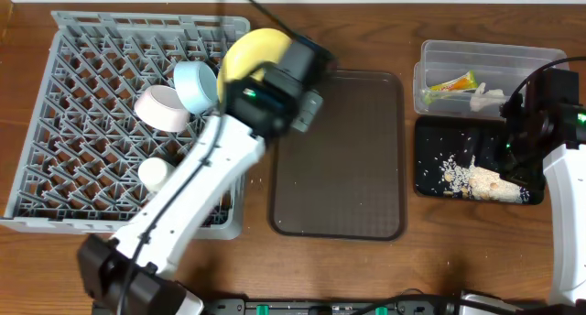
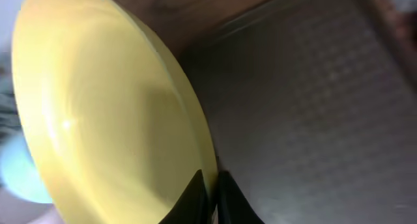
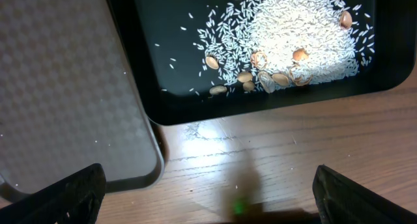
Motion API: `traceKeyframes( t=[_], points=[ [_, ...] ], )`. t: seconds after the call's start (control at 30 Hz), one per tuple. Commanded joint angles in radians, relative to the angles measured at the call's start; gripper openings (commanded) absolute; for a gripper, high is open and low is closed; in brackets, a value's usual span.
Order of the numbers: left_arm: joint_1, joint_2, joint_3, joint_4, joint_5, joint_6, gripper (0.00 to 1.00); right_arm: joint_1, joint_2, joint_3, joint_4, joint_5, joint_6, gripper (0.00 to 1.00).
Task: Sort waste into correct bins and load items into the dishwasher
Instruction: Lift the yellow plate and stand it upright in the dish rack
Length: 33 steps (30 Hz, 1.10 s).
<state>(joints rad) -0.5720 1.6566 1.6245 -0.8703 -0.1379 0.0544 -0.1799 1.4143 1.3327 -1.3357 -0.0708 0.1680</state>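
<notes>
Up by the far right edge of the grey dish rack, the left gripper holds the round yellow plate. Its two dark fingers pinch the plate's rim, one on each side. The plate hangs tilted in the air, just beside the light blue bowl. That bowl sits in the rack next to the pale pink bowl, and the small white cup is lower down in the rack. The brown serving tray lies just beside the rack. The right gripper is spread wide and holds nothing. It hangs over the wooden table, by the black tray full of rice. The snack wrapper and white paper lie in the clear tub.
</notes>
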Motion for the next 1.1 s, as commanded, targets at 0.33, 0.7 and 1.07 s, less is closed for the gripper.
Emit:
traceKeyframes(
  t=[0.33, 0.7, 1.07],
  points=[
    [0.407, -0.011, -0.005, 0.007, 0.769, -0.147, 0.08, -0.024, -0.009, 0.020, -0.004, -0.001, -0.001, 0.99],
    [0.502, -0.011, -0.005, 0.018, 0.912, -0.177, 0.08, -0.024, -0.009, 0.020, -0.006, -0.001, -0.001, 0.99],
    [0.525, -0.010, -0.082, 0.039, 0.870, -0.176, 0.08, -0.024, -0.009, 0.020, -0.012, -0.001, -0.001, 0.99]
  ],
)
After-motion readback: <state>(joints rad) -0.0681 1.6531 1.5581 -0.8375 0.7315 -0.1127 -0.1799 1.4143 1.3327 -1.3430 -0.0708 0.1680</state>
